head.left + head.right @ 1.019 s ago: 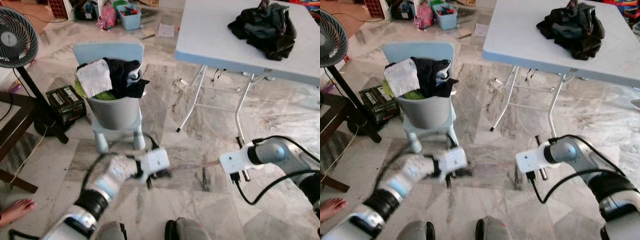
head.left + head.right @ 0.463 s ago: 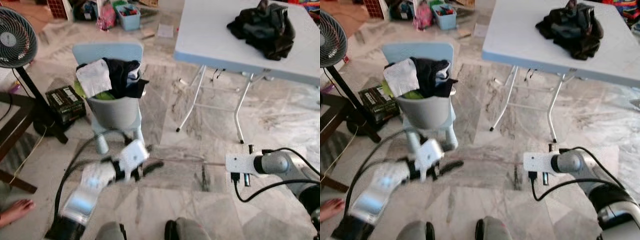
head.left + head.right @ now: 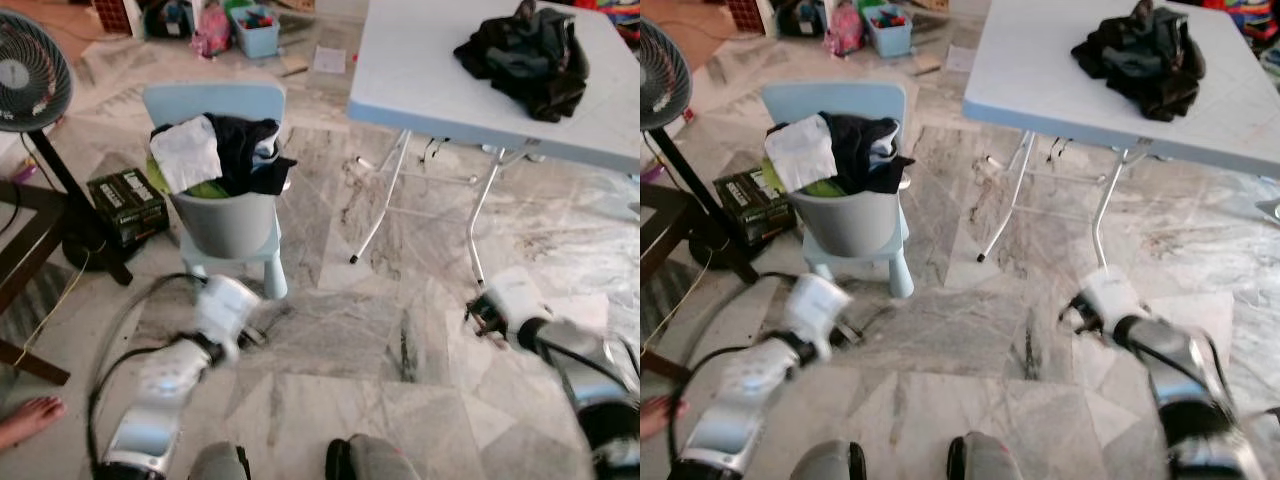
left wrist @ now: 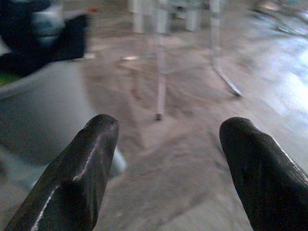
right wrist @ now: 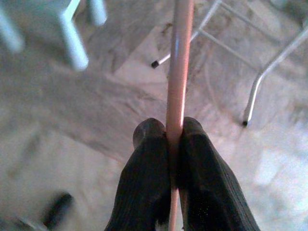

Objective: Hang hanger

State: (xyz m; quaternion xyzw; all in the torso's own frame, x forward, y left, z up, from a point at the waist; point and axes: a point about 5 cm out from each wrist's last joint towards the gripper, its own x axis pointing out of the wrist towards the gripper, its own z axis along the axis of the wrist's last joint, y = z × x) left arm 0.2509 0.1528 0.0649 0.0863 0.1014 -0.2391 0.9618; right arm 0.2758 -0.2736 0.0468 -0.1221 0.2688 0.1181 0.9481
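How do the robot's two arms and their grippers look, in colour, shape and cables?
Both arms are silver with black joint bands, white wrist blocks and looping black cables. The left gripper has two long, rounded black fingers. The right gripper has rounded black fingers.

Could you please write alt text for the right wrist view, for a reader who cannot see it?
The right pincer is shut on a thin pink hanger bar that runs straight away from the camera between its two black fingers. Beyond it lie a marble floor, pale blue chair legs and the metal legs of a folding table.
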